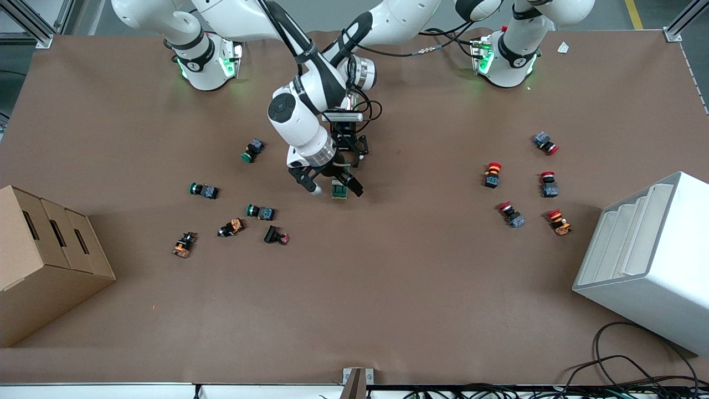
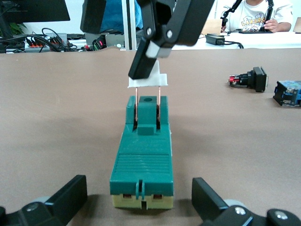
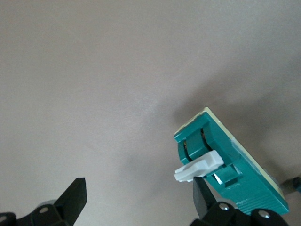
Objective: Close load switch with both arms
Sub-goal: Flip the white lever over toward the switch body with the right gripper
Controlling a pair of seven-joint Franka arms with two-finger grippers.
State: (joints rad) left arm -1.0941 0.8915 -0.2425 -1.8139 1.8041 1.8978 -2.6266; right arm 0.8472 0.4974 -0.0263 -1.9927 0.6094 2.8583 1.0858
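Even, bright overhead light; soft shadows under the arms, wrist views slightly soft, no glare.

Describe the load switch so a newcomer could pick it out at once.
Find where the two white arms meet over the middle of the brown table. Beneath the open left gripper and open right gripper lies the load switch: a long teal-green block on a cream base with a raised white lever, unlike the round-capped push buttons nearby.

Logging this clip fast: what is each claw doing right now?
Left claw: open, straddling the load switch on the table.
Right claw: open, hovering above the switch, holding nothing.
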